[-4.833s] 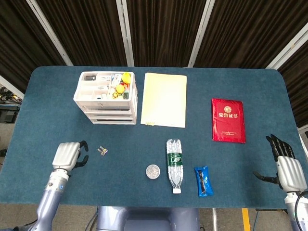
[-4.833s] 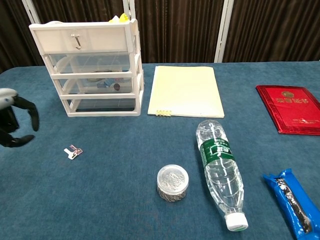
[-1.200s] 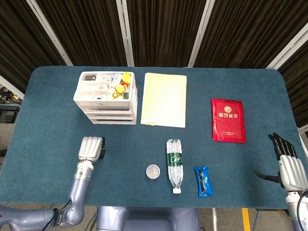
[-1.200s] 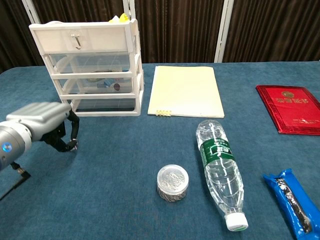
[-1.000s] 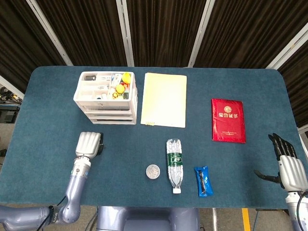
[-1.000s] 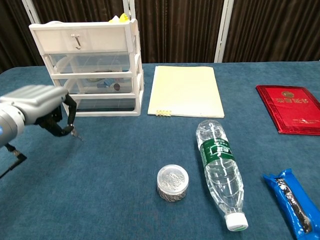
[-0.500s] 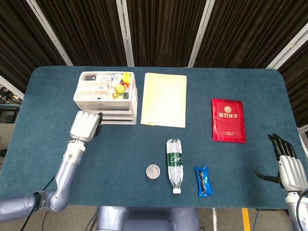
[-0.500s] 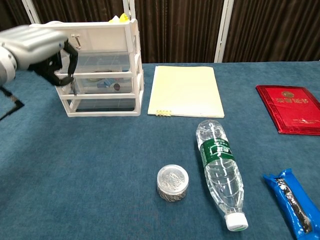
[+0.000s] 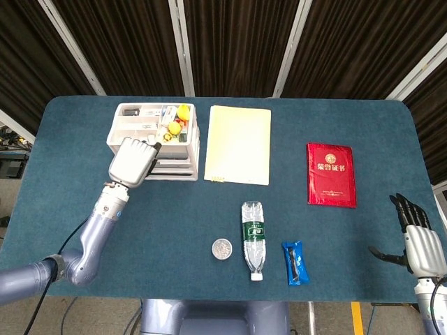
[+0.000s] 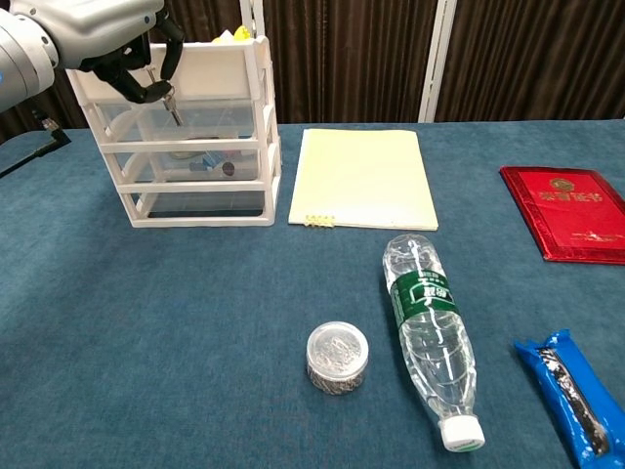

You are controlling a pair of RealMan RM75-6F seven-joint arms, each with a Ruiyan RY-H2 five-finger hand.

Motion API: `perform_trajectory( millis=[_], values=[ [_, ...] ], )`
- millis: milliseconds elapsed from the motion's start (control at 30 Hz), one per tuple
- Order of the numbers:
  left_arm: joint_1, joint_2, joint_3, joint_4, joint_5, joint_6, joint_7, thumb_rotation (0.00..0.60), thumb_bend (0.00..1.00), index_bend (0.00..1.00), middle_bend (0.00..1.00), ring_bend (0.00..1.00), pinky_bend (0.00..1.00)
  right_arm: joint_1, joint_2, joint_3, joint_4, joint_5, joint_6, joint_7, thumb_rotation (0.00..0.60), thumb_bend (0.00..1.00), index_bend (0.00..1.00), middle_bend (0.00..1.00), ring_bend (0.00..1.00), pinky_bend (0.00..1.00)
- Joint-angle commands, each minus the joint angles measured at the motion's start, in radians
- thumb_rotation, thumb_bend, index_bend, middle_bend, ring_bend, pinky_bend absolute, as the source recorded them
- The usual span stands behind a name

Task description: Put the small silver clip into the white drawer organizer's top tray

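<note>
The white drawer organizer stands at the back left, its top tray holding several small items. My left hand is raised in front of the organizer's top drawer. It pinches the small silver clip, which hangs below its fingertips at the level of the top drawer front. In the head view the hand hides the clip. My right hand hovers near the table's front right corner, fingers spread, holding nothing.
A pale yellow notepad lies right of the organizer and a red booklet further right. Nearer the front lie a water bottle, a small round lidded jar and a blue packet.
My left hand closed on the clip on the table, lifted it, and carried it up and back to the organizer's top front. The right hand stayed put.
</note>
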Motion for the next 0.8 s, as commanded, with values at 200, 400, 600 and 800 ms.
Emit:
perform_trajectory(
  millis=[200, 400, 600, 800],
  values=[
    [-0.014, -0.020, 0.031, 0.081, 0.117, 0.026, -0.086, 0.600, 0.44, 0.59, 1.00, 1.00, 0.88, 0.000, 0.000, 0.000, 0.000, -0.002, 0.001, 0.001, 0.600, 0.00, 0.01, 0.00, 0.00, 0.00],
    [-0.007, -0.017, 0.059, 0.126, 0.190, 0.047, -0.128, 0.600, 0.44, 0.59, 1.00, 1.00, 0.88, -0.001, 0.000, 0.000, -0.001, -0.003, 0.002, 0.001, 0.600, 0.00, 0.01, 0.00, 0.00, 0.00],
    [0.011, -0.005, 0.090, 0.180, 0.250, 0.067, -0.180, 0.600, 0.44, 0.59, 1.00, 1.00, 0.88, -0.001, -0.001, -0.001, -0.001, -0.005, 0.004, -0.001, 0.600, 0.00, 0.01, 0.00, 0.00, 0.00],
    [0.019, -0.006, 0.106, 0.242, 0.298, 0.084, -0.235, 0.600, 0.44, 0.59, 1.00, 1.00, 0.88, -0.001, -0.002, -0.001, -0.002, -0.004, 0.003, -0.007, 0.600, 0.00, 0.01, 0.00, 0.00, 0.00]
  ],
)
